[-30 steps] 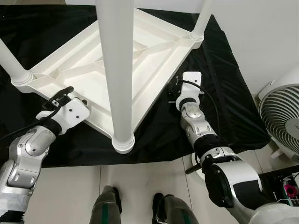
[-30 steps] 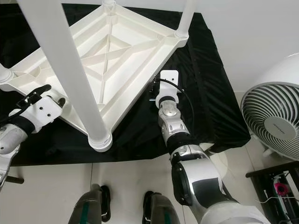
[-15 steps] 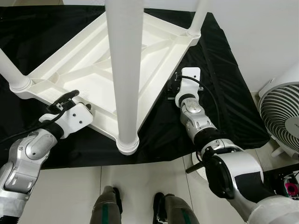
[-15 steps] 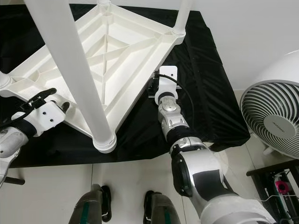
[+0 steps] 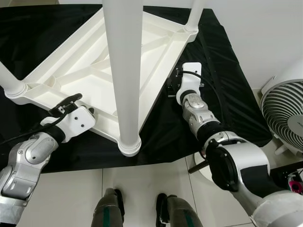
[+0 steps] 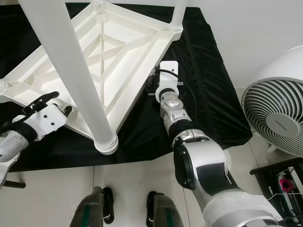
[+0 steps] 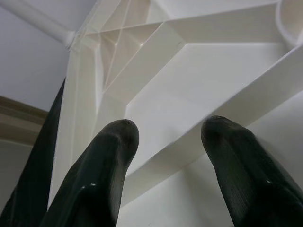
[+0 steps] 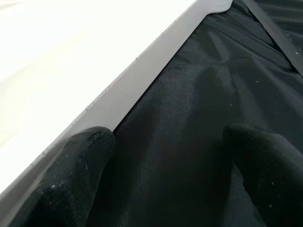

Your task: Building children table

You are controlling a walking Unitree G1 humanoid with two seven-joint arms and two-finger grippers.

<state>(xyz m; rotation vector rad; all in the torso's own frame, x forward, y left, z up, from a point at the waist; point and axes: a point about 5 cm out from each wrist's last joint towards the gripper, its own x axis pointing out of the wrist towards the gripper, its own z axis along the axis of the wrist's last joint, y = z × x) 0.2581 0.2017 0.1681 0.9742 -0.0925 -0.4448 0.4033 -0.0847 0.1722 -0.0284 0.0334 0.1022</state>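
No writing or brand can be read on anything in view.

The left arm reaches in from the lower left of the frame, elbow bent, wrist angled up toward the centre. Its left claw (image 5: 71, 100) sits at the near edge of the table (image 5: 90, 66), fingers spread apart; the left wrist view shows the two black fingertips (image 7: 113, 142) straddling a rib of the rim without closing on it.

The right arm stretches straight up the right half of the frame, silver jointed segments in line, ending in a white wrist block. Its right claw (image 5: 173, 87) lies low beside the table's right edge, fingers wide apart and gripping nothing; in the right wrist view one fingertip (image 8: 85, 156) is close under the white edge, the other over cloth.

The table is white moulded plastic, upside down, its underside a frame of smooth diagonal ribs. It fills the upper centre and left of the frame. Round legs (image 5: 124, 71) rise from corner sockets, the nearest one looming large toward the camera.

Beneath it lies a black cloth (image 5: 222, 90), slightly shiny and creased, spread over a work table on a pale tiled floor (image 5: 142, 184). A white fan (image 5: 284, 113) with a curved grille stands at the right edge.
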